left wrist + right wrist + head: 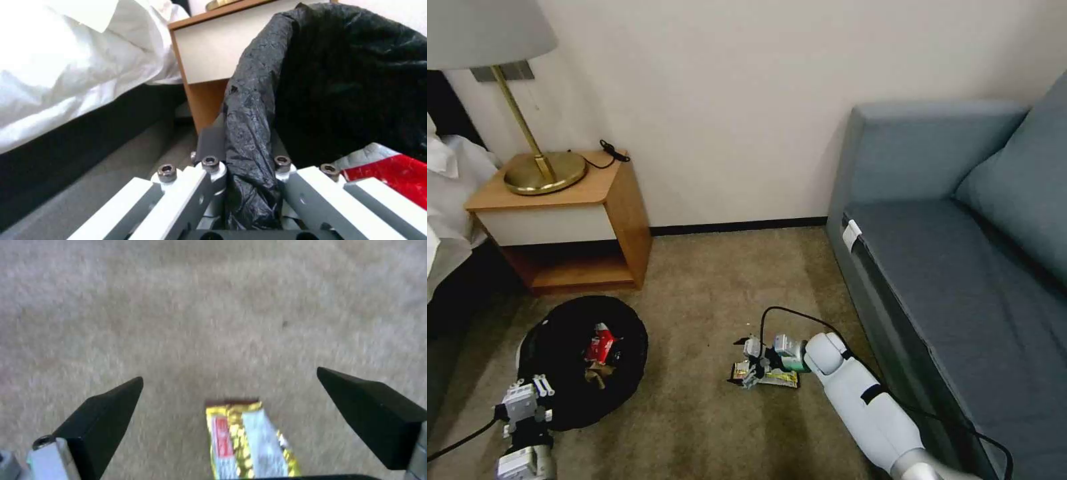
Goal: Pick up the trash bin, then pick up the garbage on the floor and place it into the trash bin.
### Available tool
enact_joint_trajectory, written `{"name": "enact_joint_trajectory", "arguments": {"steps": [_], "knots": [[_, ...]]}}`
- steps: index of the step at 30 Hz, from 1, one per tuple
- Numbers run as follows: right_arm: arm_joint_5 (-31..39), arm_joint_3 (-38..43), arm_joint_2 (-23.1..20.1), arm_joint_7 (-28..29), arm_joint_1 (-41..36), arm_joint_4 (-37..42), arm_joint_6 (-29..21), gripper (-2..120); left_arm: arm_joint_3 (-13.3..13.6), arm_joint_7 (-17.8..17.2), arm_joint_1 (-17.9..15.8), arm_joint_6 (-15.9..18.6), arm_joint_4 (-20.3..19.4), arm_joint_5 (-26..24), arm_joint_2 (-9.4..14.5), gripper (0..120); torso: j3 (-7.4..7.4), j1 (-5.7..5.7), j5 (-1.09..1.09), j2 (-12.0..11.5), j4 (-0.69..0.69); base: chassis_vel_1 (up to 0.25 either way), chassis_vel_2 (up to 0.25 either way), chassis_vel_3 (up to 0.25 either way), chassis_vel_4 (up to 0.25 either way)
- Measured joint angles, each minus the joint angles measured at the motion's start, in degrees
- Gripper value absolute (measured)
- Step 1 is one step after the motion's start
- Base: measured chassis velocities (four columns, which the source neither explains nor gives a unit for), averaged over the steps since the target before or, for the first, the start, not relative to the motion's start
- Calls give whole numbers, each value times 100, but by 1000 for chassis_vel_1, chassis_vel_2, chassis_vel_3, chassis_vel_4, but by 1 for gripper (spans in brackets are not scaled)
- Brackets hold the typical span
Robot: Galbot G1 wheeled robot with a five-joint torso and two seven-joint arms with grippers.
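**Bar wrapper: pickup in hand, bin held at the left**

Item 1, trash bin (pixel 584 360). Round, low, lined with a crinkly black bag. It sits on the carpet (pixel 707 413) in front of the nightstand (pixel 567 220), at the robot's left. The left gripper (pixel 249 186) is clamped on its near rim; the left wrist view shows a fold of the black liner pinched between the closed jaws.

Item 2, contents of bin. A red-white snack packet (pixel 600 345) and a crumpled brown paper bag (pixel 595 375) lie inside, so two pieces appear to be collected.

Item 3, gold-dark bar wrapper (pixel 249 443). It lies flat on the carpet near the foot of the grey sofa (pixel 960 267), well apart from the bin. The right gripper (pixel 231 413) is lowered over it, jaws spread wide, the wrapper's end lying between the two black fingertips (pixel 106 413). Neither tip can be seen touching it.


Step in hand: the garbage-collecting stage, third piece, at the approach before the grasp.

Next move, as judged: the wrapper is thin and flat on the pile, so the fingertips probably need to reach right down to the carpet and close across its narrow width; too high a close would likely miss it.
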Motion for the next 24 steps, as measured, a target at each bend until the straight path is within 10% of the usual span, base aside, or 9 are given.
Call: {"name": "enact_joint_trajectory", "arguments": {"steps": [24], "knots": [[-581,669,111,212,148,-1123,457,93,27,-72,-31,1,96,106,-29,6,0,0,-1,0,0,0,0,0,0]]}}
